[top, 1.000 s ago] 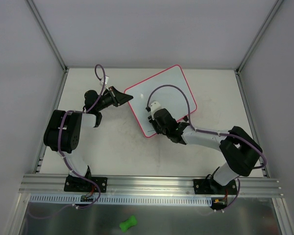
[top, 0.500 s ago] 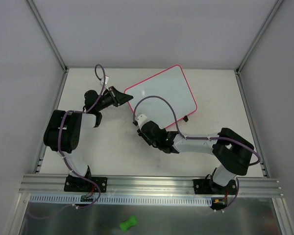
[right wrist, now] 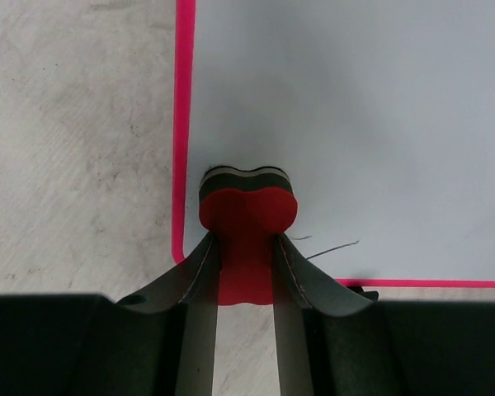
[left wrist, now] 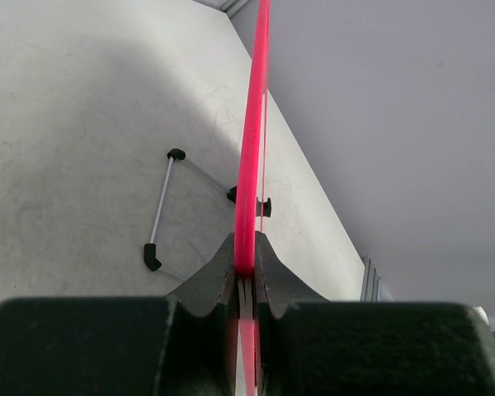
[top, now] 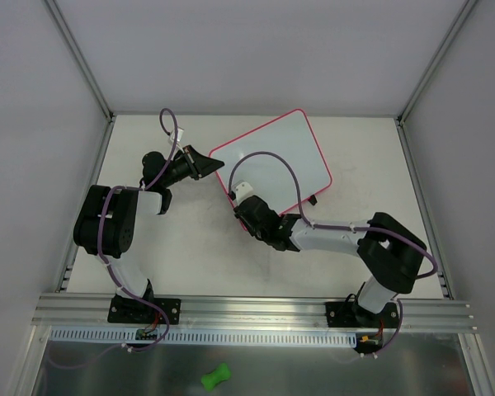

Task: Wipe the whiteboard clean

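From above, the whiteboard [top: 274, 157] lies askew at the far middle of the table [top: 190, 247], and its pink-framed face shows no marks at this range. The left end effector [top: 206, 167] meets the board's left corner. The right end effector [top: 242, 192] sits at the near-left corner, where frame meets table. What either one holds cannot be made out from here. A small green object [top: 216, 377] lies on the metal surface in front of the arm bases, well apart from the work.

The left wrist camera shows the left end effector clamped tight on the board's pink rim, which is seen edge-on and runs away up the picture. Beside it, a thin wire stand [left wrist: 160, 205] with black tips rests on the table, apparently propping the board at a tilt.

The right wrist camera shows the right end effector drawn narrow, pinching a red bone-shaped eraser [right wrist: 246, 216]. The eraser's dark underside presses on the white face just inside the rounded corner. A fine dark stroke [right wrist: 330, 247] lies just to the eraser's right, near the lower rim; whether it is marker or a stray thread cannot be told. The rest of the face in this view is clean.

The job looks nearly done. What is left appears to be that faint stroke and any patch hidden under the right arm.
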Robot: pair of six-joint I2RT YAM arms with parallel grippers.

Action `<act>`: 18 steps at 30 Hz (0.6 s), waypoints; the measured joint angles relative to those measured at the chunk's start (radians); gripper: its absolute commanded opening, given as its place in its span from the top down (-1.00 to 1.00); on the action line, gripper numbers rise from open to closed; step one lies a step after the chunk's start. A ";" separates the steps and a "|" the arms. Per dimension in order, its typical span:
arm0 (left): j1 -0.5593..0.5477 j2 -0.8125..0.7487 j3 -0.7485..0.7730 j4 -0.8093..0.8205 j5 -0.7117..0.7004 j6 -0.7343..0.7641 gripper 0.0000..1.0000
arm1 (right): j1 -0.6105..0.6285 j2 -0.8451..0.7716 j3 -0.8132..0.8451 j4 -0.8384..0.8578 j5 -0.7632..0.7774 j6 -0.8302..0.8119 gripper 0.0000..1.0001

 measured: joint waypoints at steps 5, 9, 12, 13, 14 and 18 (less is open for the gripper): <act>0.000 0.000 0.000 0.000 -0.002 0.004 1.00 | -0.031 0.000 0.003 0.000 -0.006 0.026 0.99; 0.000 0.000 0.000 -0.002 -0.006 0.006 1.00 | -0.076 -0.008 0.003 0.000 -0.020 0.050 0.99; 0.000 0.000 0.000 -0.002 -0.008 0.006 1.00 | -0.132 -0.021 0.003 0.008 -0.011 0.060 0.99; 0.000 0.000 0.000 -0.002 -0.008 0.006 1.00 | -0.150 -0.024 0.003 0.013 -0.003 0.060 0.99; 0.000 0.000 0.000 -0.002 -0.008 0.006 1.00 | -0.169 -0.026 0.002 0.020 0.010 0.061 0.99; 0.000 0.000 0.000 -0.002 -0.008 0.006 1.00 | -0.235 -0.029 -0.013 0.056 0.072 0.060 0.99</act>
